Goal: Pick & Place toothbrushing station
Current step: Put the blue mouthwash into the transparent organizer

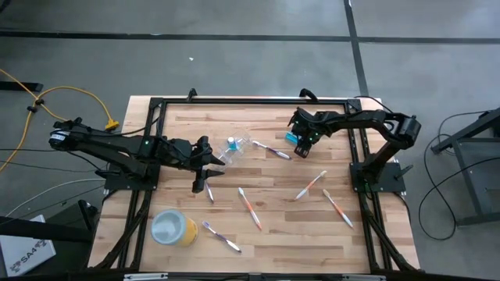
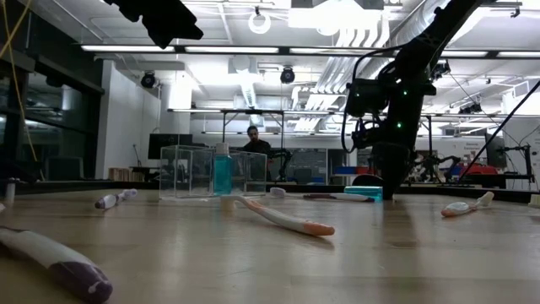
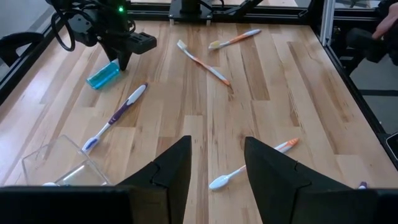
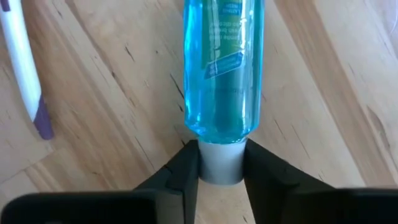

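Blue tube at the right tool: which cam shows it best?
Right wrist view: the blue tube fills it, its white cap between the right tool's fingers. High view shows a blue speck under the arm; left wrist view shows it lying flat; low view mostly hides it.

Toothbrush things spread out on the wooden table

A small see-through blue tube with a grey cap (image 4: pixel 221 68) lies flat, its cap pinched between the right gripper (image 4: pixel 221 163) fingers. A purple and white toothbrush (image 3: pixel 117 116) lies just beside that gripper. A small clear plastic cup (image 1: pixel 237 148) stands upright just past the left gripper (image 1: pixel 205 165), with a second small blue tube (image 1: pixel 232 144) inside it. Orange and white toothbrushes (image 1: pixel 249 208) lie flat and scattered between the two grippers, nearer the table's front edge.
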